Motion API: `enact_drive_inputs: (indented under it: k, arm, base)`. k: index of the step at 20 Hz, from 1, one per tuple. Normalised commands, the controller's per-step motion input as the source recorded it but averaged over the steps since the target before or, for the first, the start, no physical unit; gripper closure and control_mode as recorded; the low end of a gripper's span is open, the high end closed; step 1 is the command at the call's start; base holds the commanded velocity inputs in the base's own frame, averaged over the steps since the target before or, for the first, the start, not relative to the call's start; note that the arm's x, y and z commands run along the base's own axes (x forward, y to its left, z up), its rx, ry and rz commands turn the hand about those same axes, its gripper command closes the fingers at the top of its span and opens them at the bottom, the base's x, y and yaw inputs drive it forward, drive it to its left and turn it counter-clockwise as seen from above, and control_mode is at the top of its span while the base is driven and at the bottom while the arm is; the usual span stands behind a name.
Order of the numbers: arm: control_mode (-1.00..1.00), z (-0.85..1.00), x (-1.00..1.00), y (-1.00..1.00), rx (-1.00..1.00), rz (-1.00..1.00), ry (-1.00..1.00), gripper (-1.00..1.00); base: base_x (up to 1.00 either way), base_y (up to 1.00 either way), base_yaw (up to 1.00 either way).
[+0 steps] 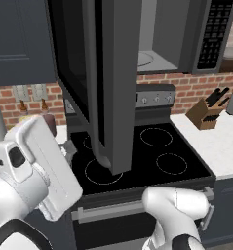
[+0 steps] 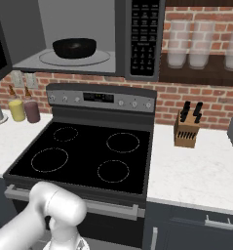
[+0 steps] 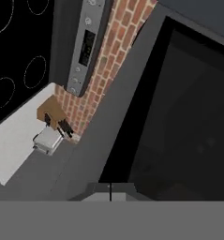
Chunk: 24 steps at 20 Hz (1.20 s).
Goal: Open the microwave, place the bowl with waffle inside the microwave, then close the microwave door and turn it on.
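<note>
Now the clenched pincer (image 3: pixel 110 187) sits near the open microwave door (image 3: pixel 179 108), bowl with waffle (image 2: pixel 74 48) inside.

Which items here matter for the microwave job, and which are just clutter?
Job:
- microwave, cavity open
- bowl, sitting on the turntable inside
- microwave door, swung open
- end effector, shut, close to the door

Clutter:
- stove
- knife block
- toaster
- two spice jars

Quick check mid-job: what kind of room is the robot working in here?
A home-style kitchen, by the look of it: a black four-burner stove, an open microwave mounted above it, and a knife block on the white counter.
</note>
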Motion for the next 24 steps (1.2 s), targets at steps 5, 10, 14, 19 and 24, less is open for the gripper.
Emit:
enact_drive_inputs:
  k: [5,10,14,19,24]
  arm:
    - [-1.00,0.11,1.00,-0.25,-0.13,-0.11,0.00,1.00]
    - [-1.00,0.36,1.00,-0.74,-0.07,-0.06,0.00,1.00]
    - [-1.00,0.49,1.00,-0.95,-0.02,-0.01,0.00,1.00]
    - [-1.00,0.51,1.00,-1.00,0.00,0.00,0.01,1.00]
    - [-1.00,0.26,1.00,-0.69,0.01,0.05,0.06,1.00]
  base:
    - [0.00,0.00,0.00]
    - [0.00,0.00,0.00]
    - [0.00,0.00,0.00]
    - [0.00,0.00,0.00]
    - [0.00,0.00,0.00]
